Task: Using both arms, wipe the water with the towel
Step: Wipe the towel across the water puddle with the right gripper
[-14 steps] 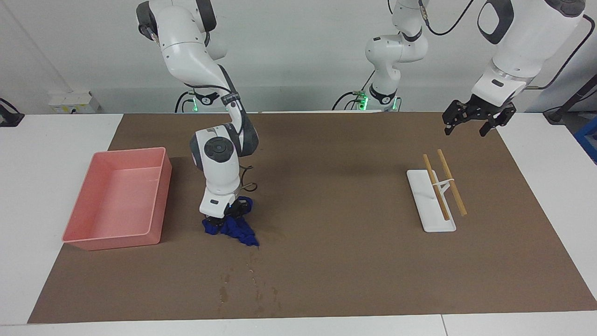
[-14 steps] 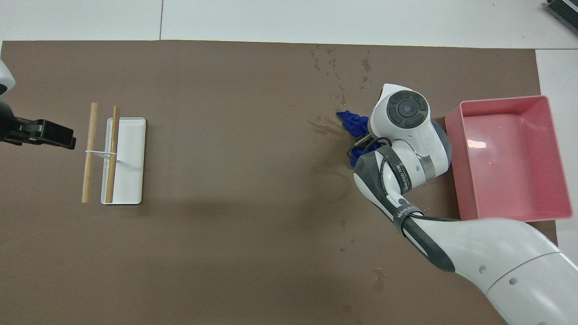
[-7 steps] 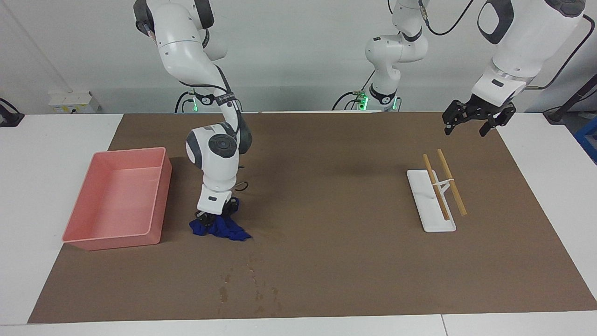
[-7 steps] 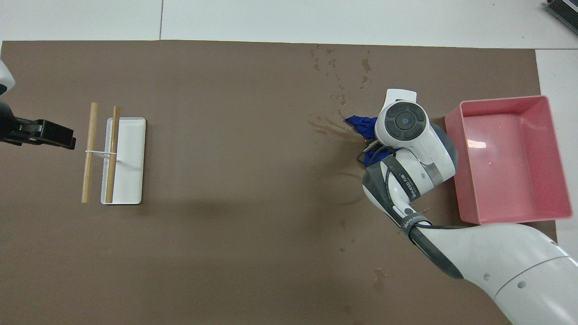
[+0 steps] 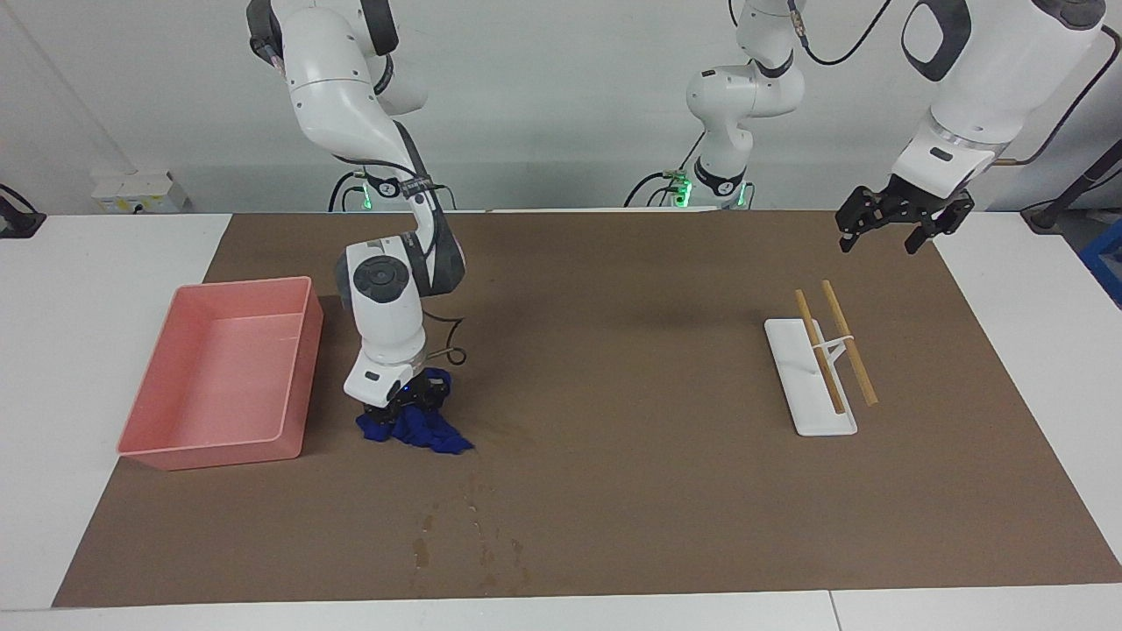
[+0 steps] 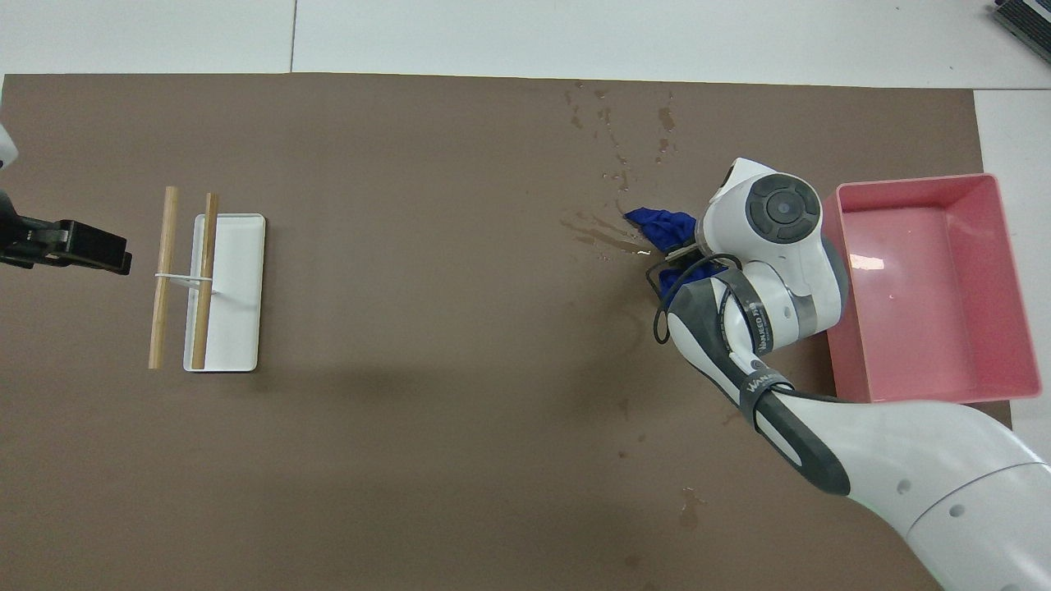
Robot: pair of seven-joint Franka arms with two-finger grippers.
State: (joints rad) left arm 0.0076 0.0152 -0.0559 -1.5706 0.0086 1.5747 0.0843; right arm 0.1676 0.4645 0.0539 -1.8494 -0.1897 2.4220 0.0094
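The blue towel (image 5: 422, 432) lies bunched on the brown mat beside the pink tray; it also shows in the overhead view (image 6: 657, 226). My right gripper (image 5: 399, 406) is down on the towel and shut on it; in the overhead view the wrist hides the fingers. The water (image 5: 473, 543) is a patch of dark blotches farther from the robots than the towel, near the mat's edge (image 6: 616, 123). Wet streaks (image 6: 595, 234) lie right beside the towel. My left gripper (image 5: 901, 233) waits open, raised over the mat's corner at the left arm's end (image 6: 70, 245).
A pink tray (image 5: 219, 451) (image 6: 911, 182) stands at the right arm's end, close to the right wrist. A white tray (image 5: 811, 421) with two wooden sticks (image 5: 848, 342) lies toward the left arm's end. Small wet spots (image 6: 688, 507) lie nearer the robots.
My right gripper dragged the towel a short way toward the pink tray, and its wrist has leaned toward the tray. The left arm has barely moved.
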